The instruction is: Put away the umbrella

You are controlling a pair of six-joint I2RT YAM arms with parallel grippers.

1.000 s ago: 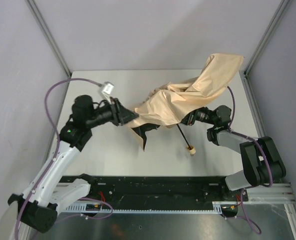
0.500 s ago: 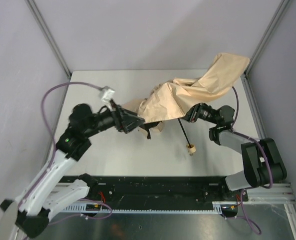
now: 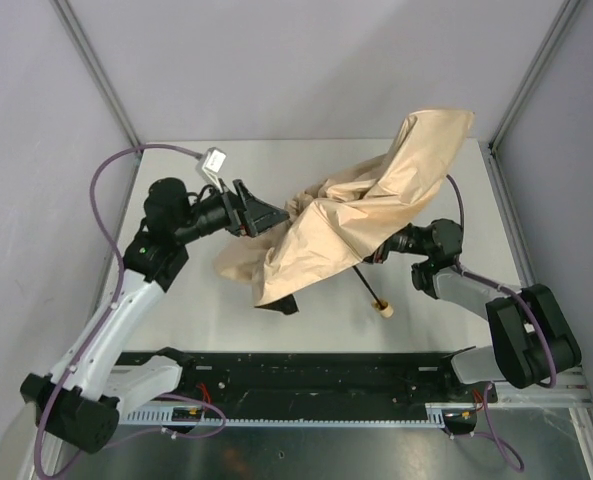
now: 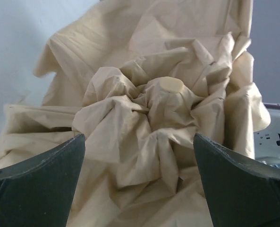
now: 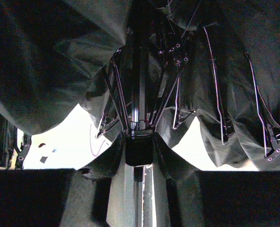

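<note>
Left hand (image 3: 268, 215) sits beside the crumpled umbrella (image 3: 346, 220).

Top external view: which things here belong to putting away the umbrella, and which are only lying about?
Belong to the job:
- umbrella, with its wooden handle
- right gripper, closed on the shaft
- left gripper, open in front of the canopy tip

Only lying about:
- purple cable
- white connector
- black rail

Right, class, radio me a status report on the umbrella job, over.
Left gripper open, facing umbrella top. Right gripper shut on its shaft, under the fabric. Umbrella crumpled, not yet stowed. Nothing seen in the way.
</note>
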